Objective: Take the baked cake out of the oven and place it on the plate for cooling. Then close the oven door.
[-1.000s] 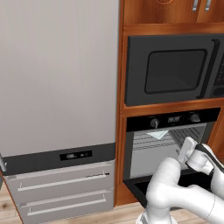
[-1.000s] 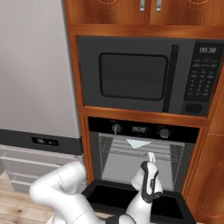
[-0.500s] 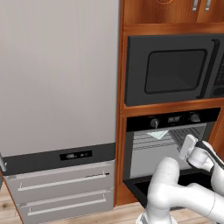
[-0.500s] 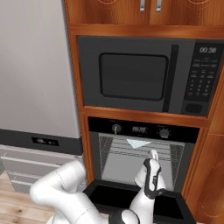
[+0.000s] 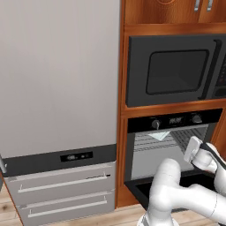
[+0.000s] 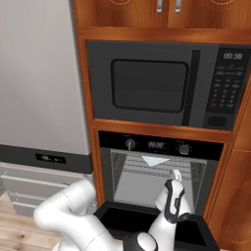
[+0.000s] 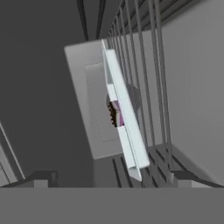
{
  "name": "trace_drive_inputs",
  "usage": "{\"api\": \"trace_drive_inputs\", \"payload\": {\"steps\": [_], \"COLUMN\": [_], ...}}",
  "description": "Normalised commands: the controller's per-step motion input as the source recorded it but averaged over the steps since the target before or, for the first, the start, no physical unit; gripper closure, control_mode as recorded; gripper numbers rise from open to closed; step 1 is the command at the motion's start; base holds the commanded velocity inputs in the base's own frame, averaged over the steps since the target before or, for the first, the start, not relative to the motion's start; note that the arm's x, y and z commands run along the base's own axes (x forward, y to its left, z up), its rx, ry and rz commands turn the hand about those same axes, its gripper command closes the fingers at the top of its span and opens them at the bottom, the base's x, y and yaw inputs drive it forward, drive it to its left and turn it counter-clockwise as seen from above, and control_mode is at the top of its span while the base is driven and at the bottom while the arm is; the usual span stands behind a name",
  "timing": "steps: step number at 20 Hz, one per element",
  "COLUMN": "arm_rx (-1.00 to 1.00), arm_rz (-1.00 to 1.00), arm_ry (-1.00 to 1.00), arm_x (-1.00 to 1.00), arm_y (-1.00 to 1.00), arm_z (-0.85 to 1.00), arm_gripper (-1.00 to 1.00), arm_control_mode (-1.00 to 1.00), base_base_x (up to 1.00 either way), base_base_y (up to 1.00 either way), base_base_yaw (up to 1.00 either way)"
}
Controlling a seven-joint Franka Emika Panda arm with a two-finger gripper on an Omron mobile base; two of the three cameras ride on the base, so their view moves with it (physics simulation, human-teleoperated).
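Note:
The black oven (image 5: 174,120) (image 6: 157,144) stands open, and its oven door (image 5: 139,187) (image 6: 115,218) lies dropped down flat in front. My gripper (image 7: 113,178) (image 6: 175,175) (image 5: 193,150) is at the oven mouth above the door, open, with nothing between its fingers. The hand view is rolled on its side. It looks along the wire racks (image 7: 144,57) at a pale tray (image 7: 127,131) seen edge-on. A small brown and pink cake (image 7: 115,113) peeks out behind the tray's rim, still some way ahead of the fingertips. The plate is out of view.
A black microwave (image 5: 176,73) (image 6: 157,83) sits right above the oven in the wooden cabinet. A tall grey fridge (image 5: 57,88) with drawers stands to the left. Wooden side panels (image 6: 235,196) flank the oven opening.
The hand has crept a little to the right across the oven mouth. Its jaws stay open, and the oven door has not moved.

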Motion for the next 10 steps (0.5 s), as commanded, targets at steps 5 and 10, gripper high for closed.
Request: {"api": "trace_drive_inputs", "payload": {"steps": [5,10], "arm_rx": [0.0,0.0], "arm_rz": [0.0,0.0], "arm_ry": [0.0,0.0], "arm_x": [0.0,0.0], "arm_y": [-0.05,-0.01], "arm_z": [-0.21,-0.19], "arm_gripper": [-1.0,-1.0], "arm_control_mode": [-1.0,-1.0], "base_base_x": [0.0,0.0], "base_base_y": [0.0,0.0], "base_base_yaw": [0.0,0.0]}}
